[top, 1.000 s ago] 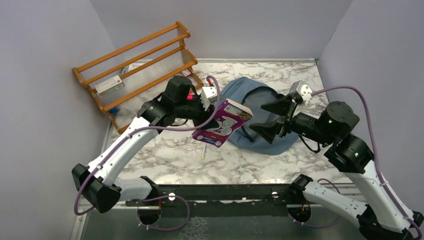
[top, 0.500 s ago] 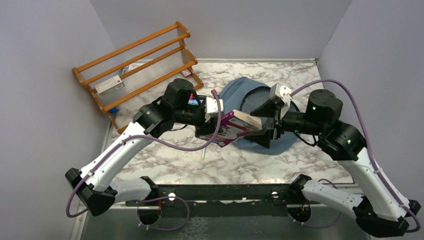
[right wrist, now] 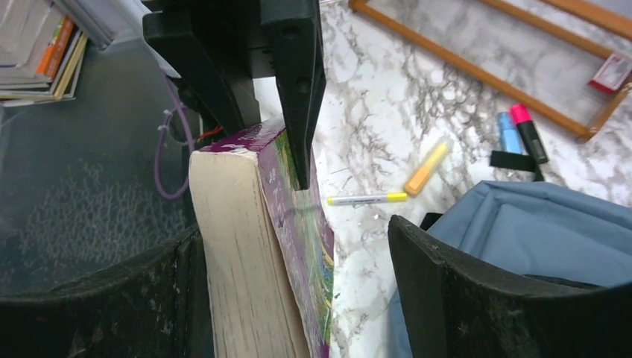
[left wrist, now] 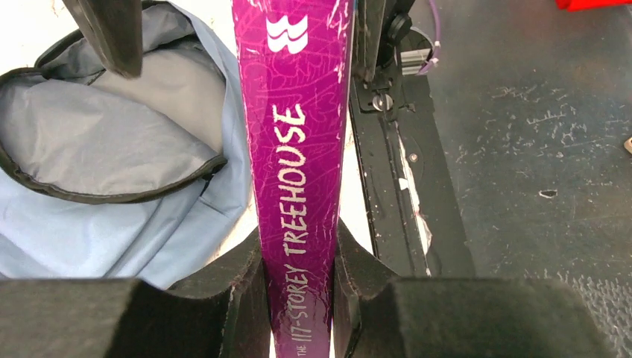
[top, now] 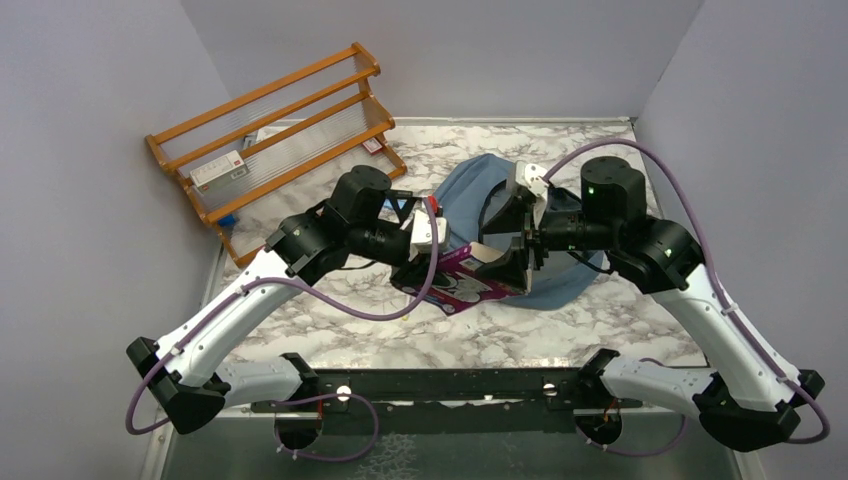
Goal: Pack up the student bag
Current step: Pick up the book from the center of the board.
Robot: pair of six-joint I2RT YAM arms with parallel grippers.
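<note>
One step in hand: as I judge it, a handover of the purple paperback book [top: 468,288] from arm to arm, just in front of the bag; nothing shows as packed yet.
Rack, far left: an orange wooden slatted rack [top: 290,140] leans in the back-left corner. A small white-and-red box [top: 218,168] lies on one shelf; its other contents are too small to tell.
Loose items: a yellow highlighter [right wrist: 427,167], a white pen with a yellow end [right wrist: 367,198], a blue highlighter [right wrist: 509,133] and a pink highlighter [right wrist: 529,130] lie on the marble-patterned table [top: 350,335], outside the bag.
Left claw: the left claw [left wrist: 298,257] is clamped on the book at its spine, one pad on each cover.
Book: held off the table, page edge towards the right arm.
Right claw: the right claw [right wrist: 294,242] is spread wide and straddles the book's free end. One pad sits at the page block, touching or not I cannot tell; the other stands apart from the cover. It grips nothing.
Bag, right of centre: the dusty-blue soft fabric backpack [top: 462,185] lies flat on the table behind the right claw, its black-edged mouth unzipped and gaping. Pale grey lining shows, with nothing visible inside.
Left to do: probably closing on the book, putting it through the mouth, then the loose items.
</note>
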